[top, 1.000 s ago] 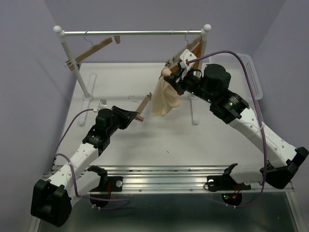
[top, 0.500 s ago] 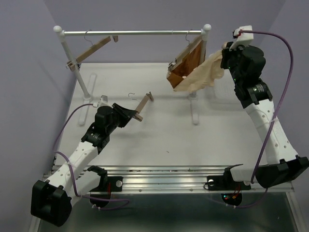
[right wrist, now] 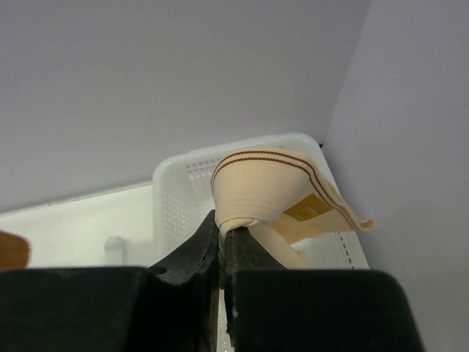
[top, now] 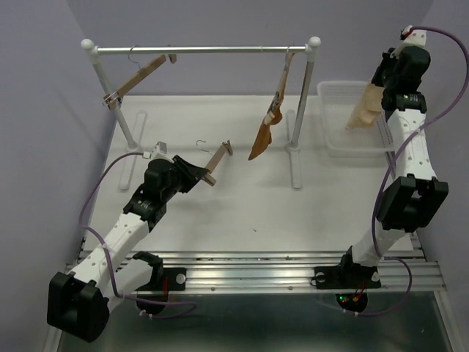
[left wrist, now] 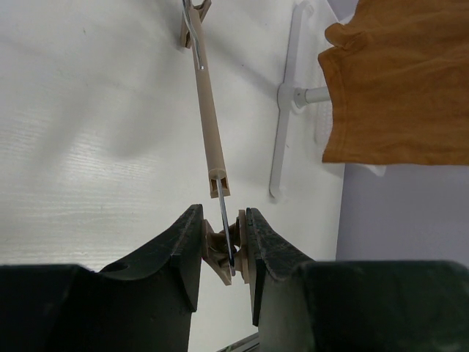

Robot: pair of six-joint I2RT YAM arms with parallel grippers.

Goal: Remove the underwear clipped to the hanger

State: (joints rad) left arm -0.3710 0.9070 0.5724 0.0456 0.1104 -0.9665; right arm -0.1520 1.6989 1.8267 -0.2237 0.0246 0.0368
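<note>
Right pincer (right wrist: 222, 227): clamped tight on a fold of the underwear (right wrist: 264, 187), way up in the upper right of the top view.
Left pincer (left wrist: 223, 242): closed on the clip end of the hanger (left wrist: 209, 132), left of centre in the top view, with the bar angled up off the table.
Underwear now: dangling over the white basket (top: 327, 139) at the right edge, well apart from the hanger. Can't tell if it's touching the basket yet.
Just changed: a second ago still hanging at the hanger's far end mid-frame, half a second ago swinging past the brown garment (top: 260, 139) by the right post, now right across at the basket.
Hanger: bare, nothing left in its clips.
Meaning for the task: unclipping looks done, pretty much just the drop left.
Watch out: floppy cloth, could drape over the basket rim instead of landing inside.
</note>
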